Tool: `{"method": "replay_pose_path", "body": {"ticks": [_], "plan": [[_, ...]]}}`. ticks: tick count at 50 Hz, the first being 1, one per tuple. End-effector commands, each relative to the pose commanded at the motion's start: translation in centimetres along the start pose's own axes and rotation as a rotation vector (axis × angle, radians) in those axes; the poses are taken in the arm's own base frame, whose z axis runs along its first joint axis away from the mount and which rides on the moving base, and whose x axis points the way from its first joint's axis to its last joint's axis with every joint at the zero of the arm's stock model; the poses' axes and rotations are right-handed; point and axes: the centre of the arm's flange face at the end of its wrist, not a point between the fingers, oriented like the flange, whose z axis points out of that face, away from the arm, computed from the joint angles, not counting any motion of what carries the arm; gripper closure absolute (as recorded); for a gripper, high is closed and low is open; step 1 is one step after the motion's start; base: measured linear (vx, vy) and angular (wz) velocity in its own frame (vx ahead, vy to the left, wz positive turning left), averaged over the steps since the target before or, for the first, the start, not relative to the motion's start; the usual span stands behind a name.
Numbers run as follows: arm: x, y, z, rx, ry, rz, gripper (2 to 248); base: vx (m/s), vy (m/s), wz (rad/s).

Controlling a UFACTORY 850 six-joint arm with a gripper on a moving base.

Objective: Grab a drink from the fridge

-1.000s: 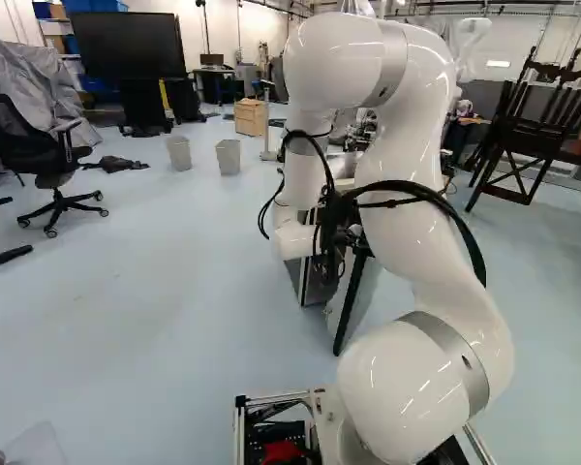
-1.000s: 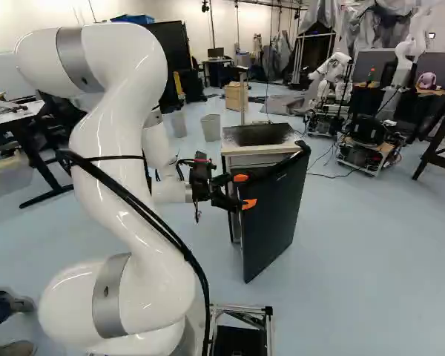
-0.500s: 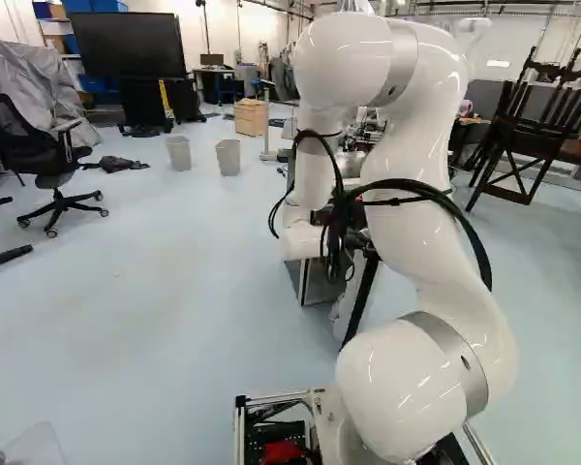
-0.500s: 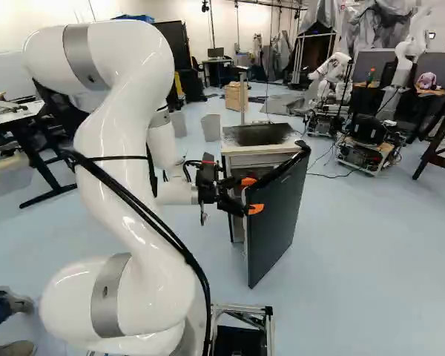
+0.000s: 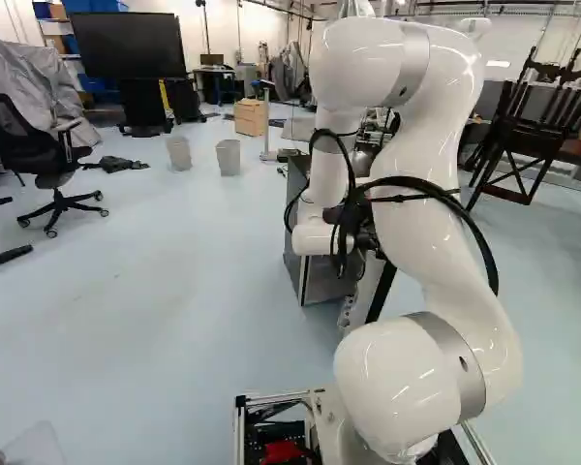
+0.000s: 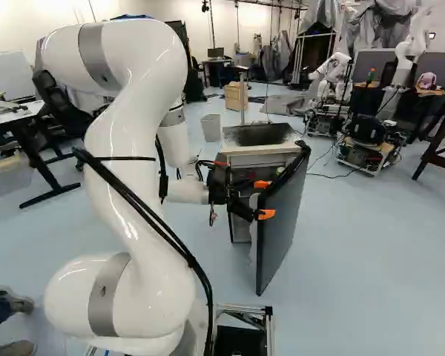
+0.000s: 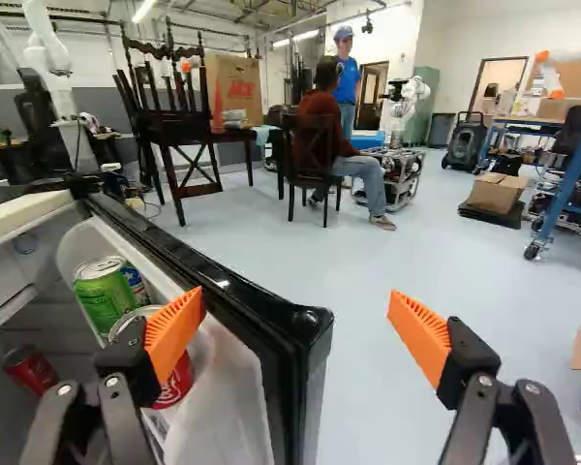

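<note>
1. Pale floor [image 6: 371, 237] runs around the fridge [image 6: 263, 135], which stands beyond the pincer [image 7: 295, 315], its door [image 7: 281, 334] swung out towards it.
2. The pincer's two fingers are spread well apart and clamp nothing that I can make out. The door's free edge lies between them, one finger on the shelf side, the other outside.
3. That straddle looks meant for opening: the inner finger can push the door wide from within, with no firm grip needed.
4. The drinks: a green can [image 7: 102, 300], a blue can [image 7: 134, 283] and a red can [image 7: 181, 380] sit in the door shelf beside the inner finger, the red one nearest. Another red can [image 7: 29, 368] lies deeper inside, past the shelf. They are probably kept in the door for easy reach; which one is wanted, I can't tell.
5. Against the earlier frames, the door has swung wider, and the arm [image 6: 126, 148] has carried the pincer along with its edge. The base [image 6: 241, 309] and fridge body have stayed put.
6. Pushing further risks the inner finger snagging the shelf or knocking the nearest can.
</note>
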Motion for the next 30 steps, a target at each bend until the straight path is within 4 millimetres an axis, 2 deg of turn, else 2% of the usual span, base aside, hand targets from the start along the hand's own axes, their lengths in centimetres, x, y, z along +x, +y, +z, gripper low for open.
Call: {"method": "replay_pose_path", "body": {"ticks": [30], "plan": [[0.8, -0.2, 5.9, -0.152, 0.004, 0.052, 3, 0.0, 0.0, 0.0]]}}
